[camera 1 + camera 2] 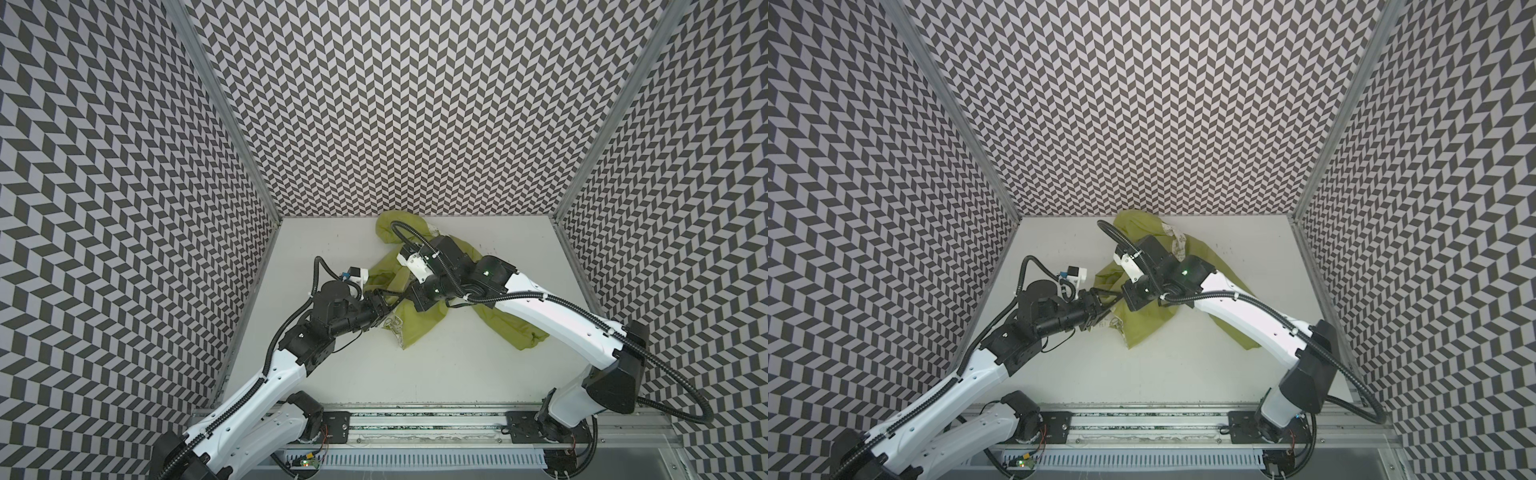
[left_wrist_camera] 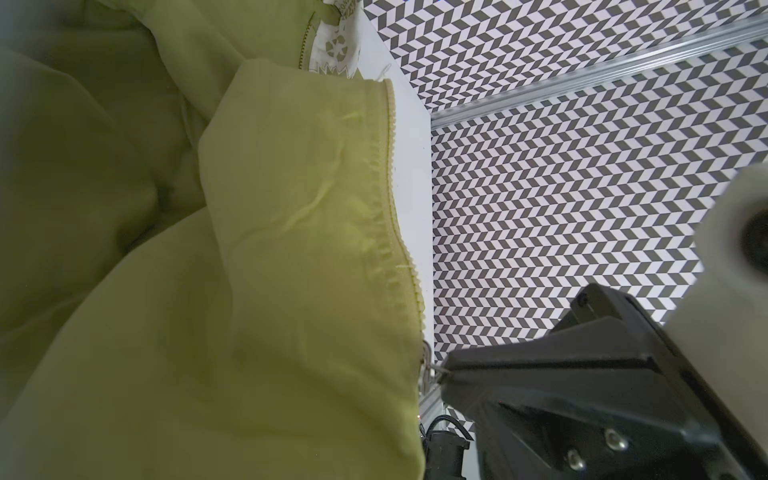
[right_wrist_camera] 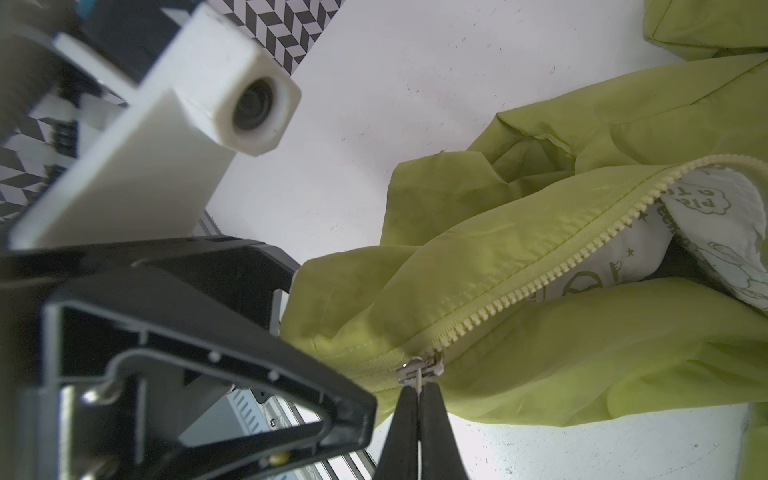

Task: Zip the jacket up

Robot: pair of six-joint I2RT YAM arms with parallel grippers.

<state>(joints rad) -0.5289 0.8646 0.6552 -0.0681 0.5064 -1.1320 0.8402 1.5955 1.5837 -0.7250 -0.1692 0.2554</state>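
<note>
**A:** Where is the small lime-green thin-fabric jacket (image 1: 415, 328)?

**B:** Crumpled on the flat white bench (image 1: 415, 395), partly under both arms. Its little silver metal zipper slider (image 3: 419, 368) sits near the bottom hem, so I'll place everything from that.

**A:** And the right claw (image 3: 419, 388)?

**B:** Pinched tight on the slider's pull tab. The two black tips meet with only the tab between them. The jacket spreads away from the slider, beyond the tips.

**A:** The zipper itself?

**B:** It is joined only for a short run on the hem side of the slider. Past the slider the row of pale yellow plastic teeth (image 3: 540, 282) parts from the other front, and the white printed lining (image 3: 706, 232) shows in the gap.

**A:** The left claw (image 3: 320, 336)?

**B:** Its jaws stand apart, just beside the slider on the hem side. The hem's edge lies at the mouth between them. Whether either finger touches the cloth, I cannot tell.
</note>
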